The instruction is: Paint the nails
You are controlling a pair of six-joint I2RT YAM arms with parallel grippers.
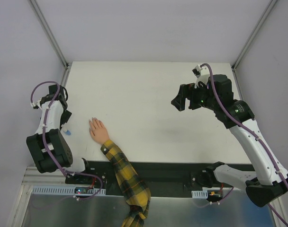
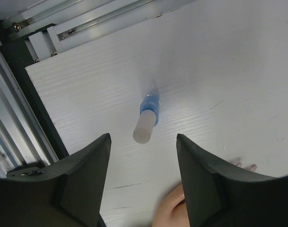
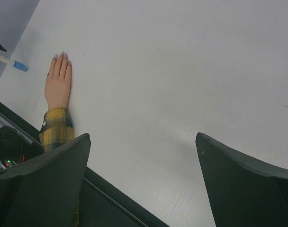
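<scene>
A: What's on the right wrist cam?
B: A hand [image 3: 58, 87] lies flat on the white table [image 3: 182, 71], palm down, fingers together. Yellow-black plaid sleeve [image 3: 56, 128] at the hand's wrist end.
A: And the nails [image 3: 62, 56]?
B: At the hand's far end, pale greyish. Too small to call a tint.
A: Anything else?
B: A blue-and-white tube [image 3: 13, 64] lies left of the hand's fingertips, near but apart. The right gripper [image 3: 143, 137] is well right of the hand, jaws wide, only table between them.
</scene>
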